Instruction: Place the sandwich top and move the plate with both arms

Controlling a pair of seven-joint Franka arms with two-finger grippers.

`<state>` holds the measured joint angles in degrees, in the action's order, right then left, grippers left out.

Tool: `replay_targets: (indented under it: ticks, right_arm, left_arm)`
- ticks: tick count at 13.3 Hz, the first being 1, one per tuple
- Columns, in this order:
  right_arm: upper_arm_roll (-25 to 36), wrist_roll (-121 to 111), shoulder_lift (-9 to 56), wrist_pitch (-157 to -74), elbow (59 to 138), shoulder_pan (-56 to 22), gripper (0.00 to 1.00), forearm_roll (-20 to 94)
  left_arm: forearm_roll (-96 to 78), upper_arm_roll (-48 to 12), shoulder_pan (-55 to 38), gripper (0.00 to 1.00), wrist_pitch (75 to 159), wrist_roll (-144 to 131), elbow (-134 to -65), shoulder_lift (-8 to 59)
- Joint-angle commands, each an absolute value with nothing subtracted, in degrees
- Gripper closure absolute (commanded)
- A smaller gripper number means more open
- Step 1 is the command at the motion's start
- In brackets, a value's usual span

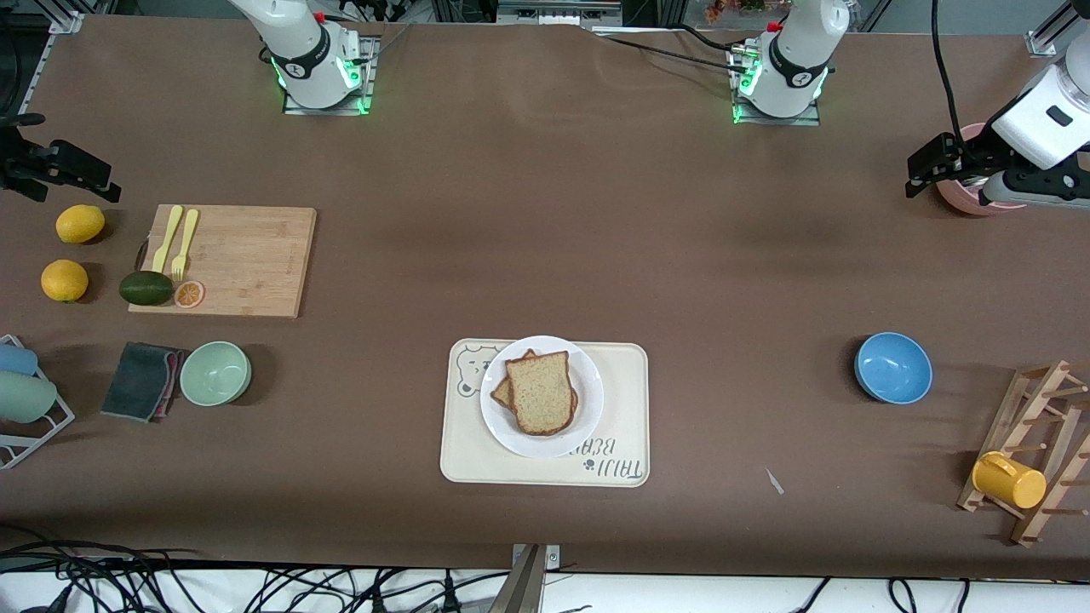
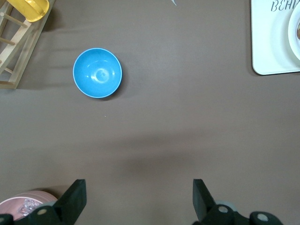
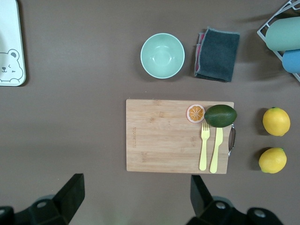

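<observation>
The sandwich top (image 1: 539,392), a speckled tan slice with a brown crust, lies on another slice (image 1: 501,393) on the white plate (image 1: 589,415). The plate stands on a cream bear-print tray (image 1: 617,375) in the middle of the table; its rim (image 2: 294,33) shows at the edge of the left wrist view. My left gripper (image 1: 924,169) (image 2: 139,197) hangs open over bare table at the left arm's end, beside a pink bowl (image 2: 23,206). My right gripper (image 1: 64,170) (image 3: 137,194) hangs open over bare table at the right arm's end, with nothing between its fingers.
A blue bowl (image 1: 892,367) and a wooden rack (image 1: 1035,451) with a yellow cup (image 1: 1008,479) stand toward the left arm's end. Toward the right arm's end are a cutting board (image 1: 247,260) with avocado, orange slice, fork and knife, two lemons (image 1: 72,251), a green bowl (image 1: 215,373) and a dark cloth (image 1: 140,380).
</observation>
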<state>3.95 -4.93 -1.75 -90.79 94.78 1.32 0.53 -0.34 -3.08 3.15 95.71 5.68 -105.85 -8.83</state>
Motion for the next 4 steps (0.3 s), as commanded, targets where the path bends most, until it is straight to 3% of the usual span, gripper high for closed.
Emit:
replay_targets:
  ticks: [1,4]
  right_arm:
    - [4.39,-4.57,-1.49,-89.91,93.87,0.88,0.00,1.41]
    - [4.39,-4.57,-1.49,-89.91,93.87,0.88,0.00,1.41]
  left_arm:
    - [0.97,-3.43,3.52,0.00,94.92,5.98,-105.47,-9.14]
    - [0.97,-3.34,3.52,0.00,95.01,5.98,-105.47,-9.14]
